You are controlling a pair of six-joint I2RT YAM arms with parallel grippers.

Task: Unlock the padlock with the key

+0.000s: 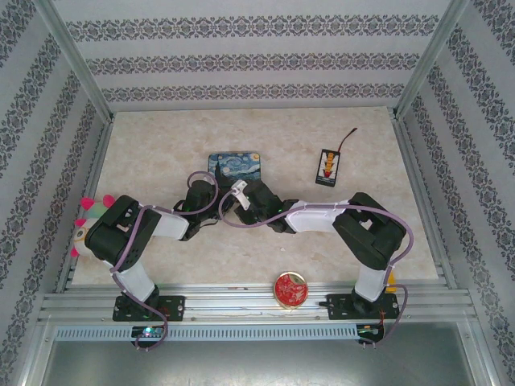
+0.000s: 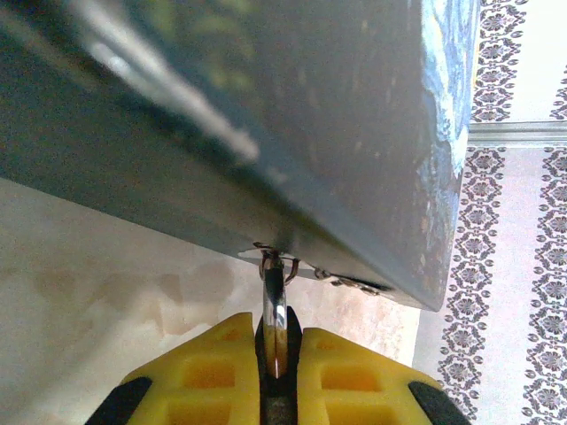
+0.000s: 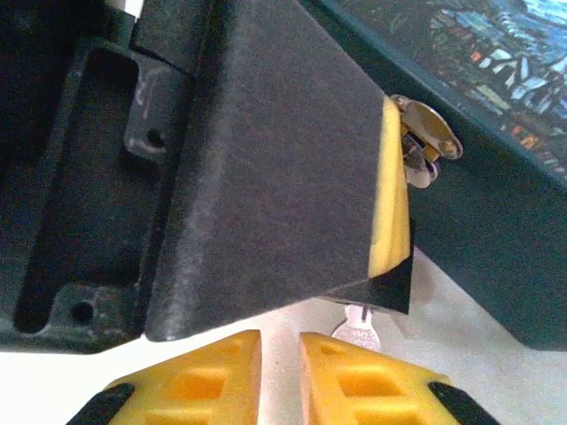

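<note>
- Bottom centre, left wrist view: our left gripper [image 2: 277, 335] clamps the padlock [image 2: 275, 305] edge-on, its shackle hooked at the starry-night tin [image 2: 354, 133]'s lower edge.
- Bottom, right wrist view: our right gripper [image 3: 280, 345] has its jaws slightly apart on nothing; we see a silvery key [image 3: 356, 324] just above its right-hand finger.

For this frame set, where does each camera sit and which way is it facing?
Top external: above and behind the robot, looking down at the table; left arm and right arm meet by the painted tin.
Left wrist: on the left arm, looking along the left end effector, shut on a silvery piece at the tin's latch.
Right wrist: on the right arm, looking past the open right end effector at the left arm's finger and a likely key.
Shared: all three see the tin.
</note>
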